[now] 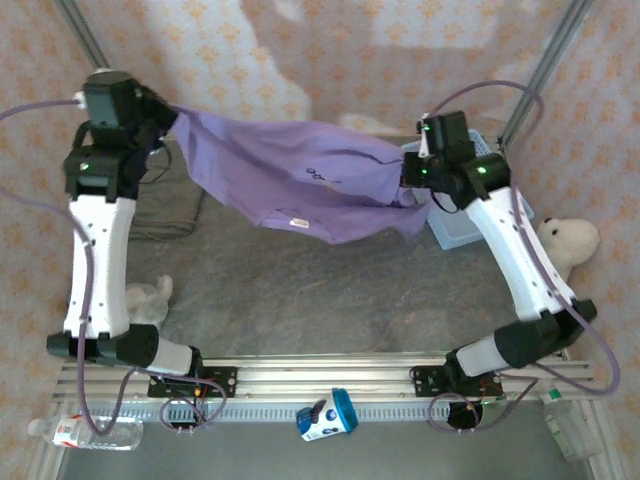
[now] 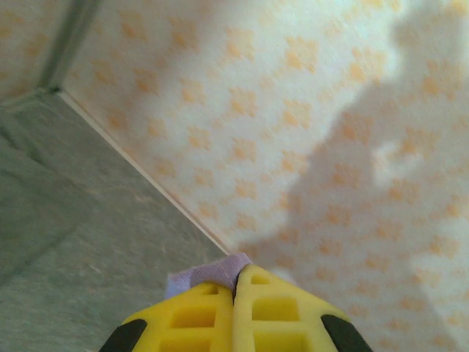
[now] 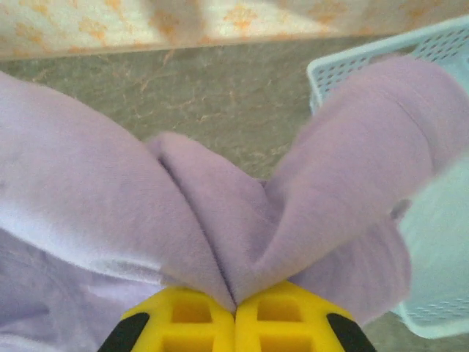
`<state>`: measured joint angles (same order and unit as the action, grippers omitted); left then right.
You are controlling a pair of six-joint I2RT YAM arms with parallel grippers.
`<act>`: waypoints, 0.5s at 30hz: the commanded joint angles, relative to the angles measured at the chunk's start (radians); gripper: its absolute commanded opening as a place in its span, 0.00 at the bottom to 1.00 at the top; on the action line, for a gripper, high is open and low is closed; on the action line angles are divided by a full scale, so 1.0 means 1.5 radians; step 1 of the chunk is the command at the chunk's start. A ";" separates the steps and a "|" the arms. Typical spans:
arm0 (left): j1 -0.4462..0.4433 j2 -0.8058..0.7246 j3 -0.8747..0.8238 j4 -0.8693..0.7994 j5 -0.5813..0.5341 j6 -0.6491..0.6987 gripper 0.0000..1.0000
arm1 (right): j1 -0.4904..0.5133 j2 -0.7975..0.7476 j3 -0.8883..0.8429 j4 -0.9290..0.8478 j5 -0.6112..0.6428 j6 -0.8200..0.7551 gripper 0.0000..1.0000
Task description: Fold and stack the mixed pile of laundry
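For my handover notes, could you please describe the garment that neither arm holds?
Start at the far left corner of the table. A grey-olive cloth lies flat there, unlike the lavender T-shirt hanging stretched between the left claw and right claw.

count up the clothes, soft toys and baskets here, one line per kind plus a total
clothes: 2 (purple t-shirt, grey cloth)
soft toys: 2 (white toy, grey toy)
baskets: 1 (blue basket)
total: 5
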<state>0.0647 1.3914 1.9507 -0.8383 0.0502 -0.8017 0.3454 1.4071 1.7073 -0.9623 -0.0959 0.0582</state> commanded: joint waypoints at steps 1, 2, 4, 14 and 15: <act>0.056 -0.041 -0.080 -0.017 0.034 0.010 0.00 | -0.024 -0.012 -0.032 -0.049 0.026 -0.049 0.00; 0.064 -0.054 -0.109 -0.006 0.044 0.008 0.00 | -0.033 -0.014 -0.041 -0.041 0.017 -0.046 0.00; 0.066 -0.068 -0.167 0.006 0.053 0.009 0.00 | -0.051 -0.005 -0.061 -0.007 -0.036 -0.034 0.00; 0.066 -0.110 -0.333 0.045 0.078 -0.005 0.00 | -0.055 0.131 0.034 0.001 -0.203 0.050 0.00; 0.066 -0.119 -0.325 0.041 0.070 0.001 0.00 | -0.054 0.120 0.039 0.002 -0.206 0.050 0.00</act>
<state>0.1574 1.2980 1.4345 -0.8204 0.1692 -0.8135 0.2672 1.6821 1.7092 -0.9817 -0.3367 0.0895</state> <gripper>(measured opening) 0.040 0.047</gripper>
